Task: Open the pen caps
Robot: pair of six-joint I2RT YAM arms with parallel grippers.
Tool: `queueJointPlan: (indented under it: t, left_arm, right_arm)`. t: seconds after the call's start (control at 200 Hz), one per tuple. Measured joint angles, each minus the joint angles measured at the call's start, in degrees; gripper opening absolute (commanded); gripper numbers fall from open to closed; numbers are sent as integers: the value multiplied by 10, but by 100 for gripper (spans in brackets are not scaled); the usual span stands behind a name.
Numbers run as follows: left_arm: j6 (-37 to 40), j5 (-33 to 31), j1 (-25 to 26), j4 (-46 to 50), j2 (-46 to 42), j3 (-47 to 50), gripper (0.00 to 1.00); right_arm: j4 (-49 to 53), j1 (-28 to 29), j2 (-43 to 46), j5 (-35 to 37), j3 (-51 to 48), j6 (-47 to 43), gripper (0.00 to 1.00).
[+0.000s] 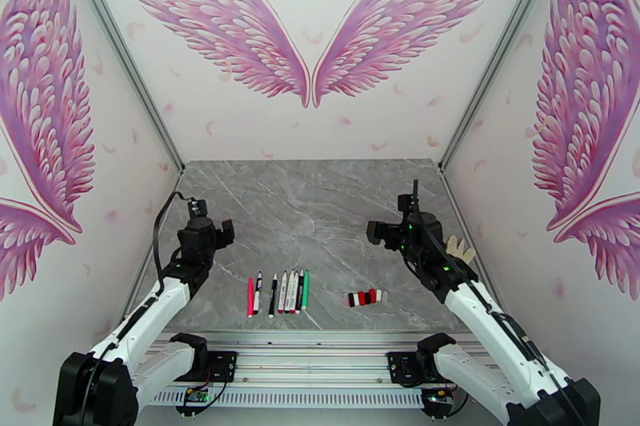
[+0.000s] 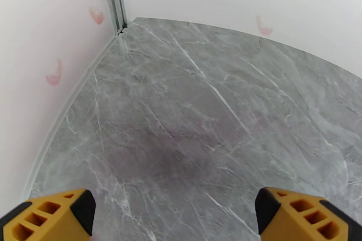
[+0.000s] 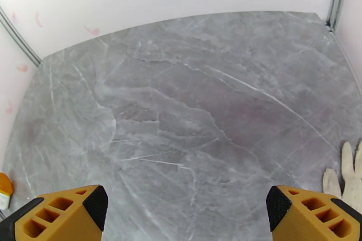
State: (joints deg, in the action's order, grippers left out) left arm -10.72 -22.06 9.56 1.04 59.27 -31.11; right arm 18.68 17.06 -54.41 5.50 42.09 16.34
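Observation:
Several slim pens (image 1: 278,292), with red, white, black and green barrels, lie side by side near the table's front edge. To their right, apart from them, the pen caps (image 1: 364,298) sit in a short row of red, black and white stubs. My left gripper (image 1: 218,232) hovers above the table behind and left of the pens. In the left wrist view it (image 2: 176,212) is open over bare marble. Behind and right of the caps, my right gripper (image 1: 374,229) hangs above the table. The right wrist view shows it (image 3: 185,212) open too, holding nothing.
A white glove (image 1: 461,248) lies by the right wall, also seen as the glove (image 3: 346,176) at the right wrist view's edge. An orange-yellow object (image 3: 4,190) sits at that view's left edge. Walls close in the grey marble table (image 1: 320,204) on three sides.

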Motion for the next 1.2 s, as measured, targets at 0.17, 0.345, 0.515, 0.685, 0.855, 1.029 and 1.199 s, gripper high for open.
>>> queueJointPlan:
  t: [0.17, 0.345, 0.515, 0.685, 0.855, 1.029, 1.199]
  left_arm:
    - [61, 10, -13, -86, 10, 56, 99]
    - [96, 44, -30, -199, 49, 104, 99]
    - [125, 90, -42, -274, 103, 117, 99]
    - [120, 140, -72, -351, 132, 117, 99]
    - [120, 184, -85, -369, 160, 111, 99]
    - [120, 177, -76, -348, 139, 108, 99]
    - [127, 149, -65, -319, 91, 109, 99]
  right_arm:
    - [-26, 0, -2, 40, -19, -29, 99]
    - [-73, -4, -1, 84, -80, -56, 99]
    - [-123, -11, 2, 105, -124, -74, 99]
    - [-191, -29, 5, 106, -160, -91, 99]
    - [-245, -49, -18, 106, -160, -101, 99]
    - [-278, -68, -61, 106, -160, -109, 99]
    - [-305, -87, -105, 106, -160, -117, 99]
